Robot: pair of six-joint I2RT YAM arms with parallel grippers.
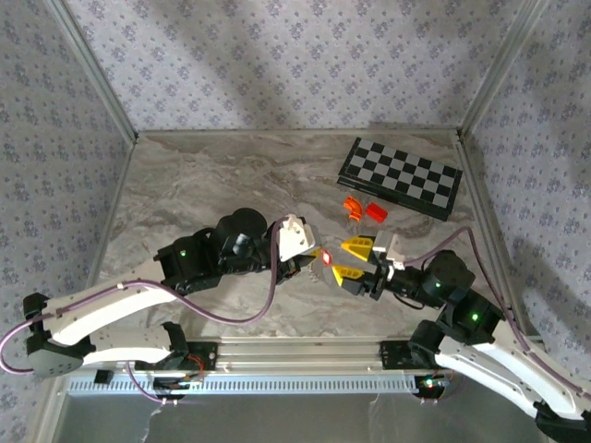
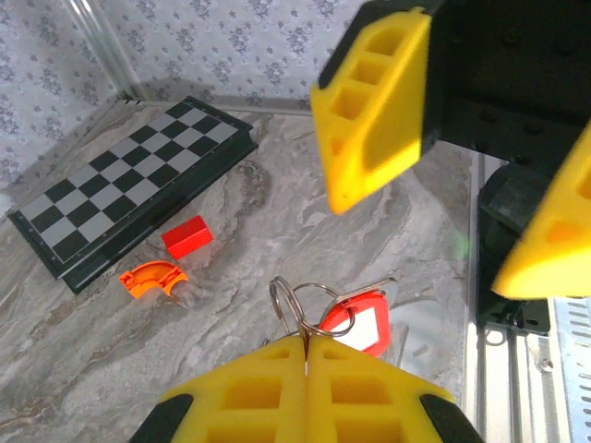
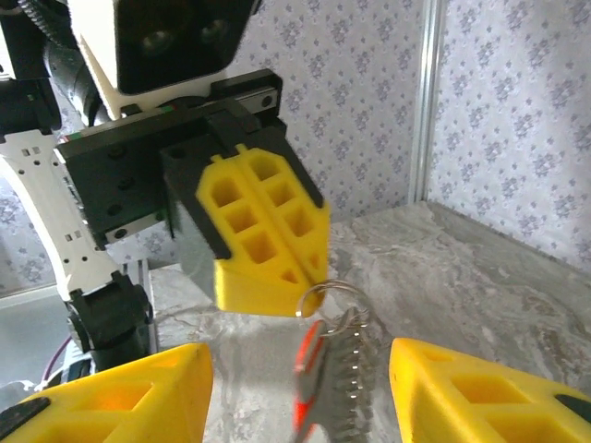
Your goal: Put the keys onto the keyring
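the keys are hanging in the air above the marble table, a small silvery blade with a red tag, dangling off the keyring, which i'm reading as a thin wire ring. the left gripper is clenching that ring right at its fingertips, its yellow pads pressed flat together. the right gripper is facing it from the other side, jaws spread apart and gripping nothing, with the key dangling in the gap between its two fingers in the right wrist view. i'm judging we are in the handover step: the tag looks looped through the ring, but i cannot tell whether it is seated fully on the coil or just caught at the split. next i'm thinking of closing the right fingers gently on the key, squarely on the blade and not the wire, then opening the left to let go. the two orange-red blocks and the checkerboard are lying well apart at the back.
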